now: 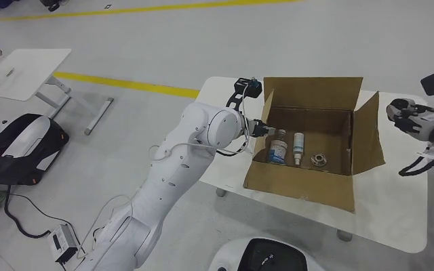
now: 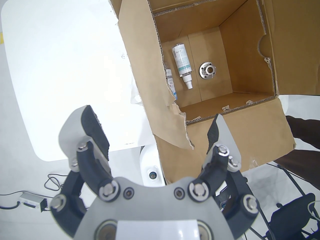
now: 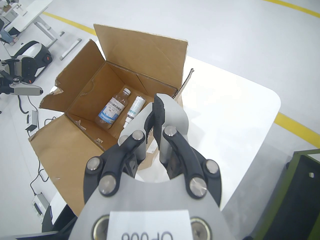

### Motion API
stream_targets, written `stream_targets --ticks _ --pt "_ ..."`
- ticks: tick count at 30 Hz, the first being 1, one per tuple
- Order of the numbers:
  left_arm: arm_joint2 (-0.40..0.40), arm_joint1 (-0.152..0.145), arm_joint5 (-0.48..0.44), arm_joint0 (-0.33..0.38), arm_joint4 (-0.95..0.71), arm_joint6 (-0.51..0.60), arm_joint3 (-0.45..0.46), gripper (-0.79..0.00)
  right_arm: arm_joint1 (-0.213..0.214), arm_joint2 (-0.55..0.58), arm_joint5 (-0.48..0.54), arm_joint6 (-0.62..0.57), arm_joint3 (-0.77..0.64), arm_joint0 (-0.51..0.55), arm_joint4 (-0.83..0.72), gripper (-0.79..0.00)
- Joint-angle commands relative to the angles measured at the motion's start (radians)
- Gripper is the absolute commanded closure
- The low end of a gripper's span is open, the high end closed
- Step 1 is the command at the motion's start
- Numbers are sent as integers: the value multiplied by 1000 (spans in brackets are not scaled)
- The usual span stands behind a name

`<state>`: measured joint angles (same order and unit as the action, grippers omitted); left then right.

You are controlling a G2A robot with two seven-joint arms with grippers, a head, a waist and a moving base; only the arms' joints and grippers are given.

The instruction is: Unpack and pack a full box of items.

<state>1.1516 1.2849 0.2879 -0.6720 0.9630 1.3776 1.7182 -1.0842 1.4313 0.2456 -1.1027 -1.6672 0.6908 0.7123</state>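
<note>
A cardboard box [image 1: 298,183] [image 2: 175,1] [image 3: 62,146] is sitting open on the white surface [image 1: 386,217] [image 2: 62,63] [image 3: 225,101], its four flaps standing or folding outward. The flap on the left arm's side is showing a ragged, torn edge.

Three things are lying on the box floor, all in the one undivided compartment:
- A clear bottle [image 1: 277,149] [image 2: 171,81] [image 3: 112,111] with a blue label and a white cap is lying on its side, closest to the wall on the left arm's side. In the left wrist view that wall is hiding most of it.
- A white spray bottle [image 1: 298,148] [image 2: 182,63] [image 3: 135,109] is lying just beside the clear bottle and roughly parallel to it.
- A small metal flange [image 1: 319,160] [image 2: 207,70] is resting flat with its hub pointing up, a little apart from the spray bottle, on the side away from the clear bottle.

The left gripper [image 1: 260,127] [image 2: 152,116] is hovering at the torn flap, just outside the box wall — its jaws are spread wide and holding nothing. The right gripper [image 1: 407,114] [image 3: 157,101] is hanging well apart from the box, out past the opposite flap — its jaws are pressed together with nothing between them.
</note>
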Motion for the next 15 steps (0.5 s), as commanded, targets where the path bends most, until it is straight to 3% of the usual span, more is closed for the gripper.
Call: stream_targets --ticks 1,6,12,15 --pt "0 0 0 0 0 0 0 -785 0 0 0 0 0 0 0 0" --pt "0 0 0 0 0 0 0 -785 4 21 15 67 -23 28 8 0" --pt "0 0 0 0 0 0 0 -785 14 127 183 339 -5 124 -93 0" --pt "0 0 0 0 0 0 0 -785 21 156 266 411 45 161 -71 0"
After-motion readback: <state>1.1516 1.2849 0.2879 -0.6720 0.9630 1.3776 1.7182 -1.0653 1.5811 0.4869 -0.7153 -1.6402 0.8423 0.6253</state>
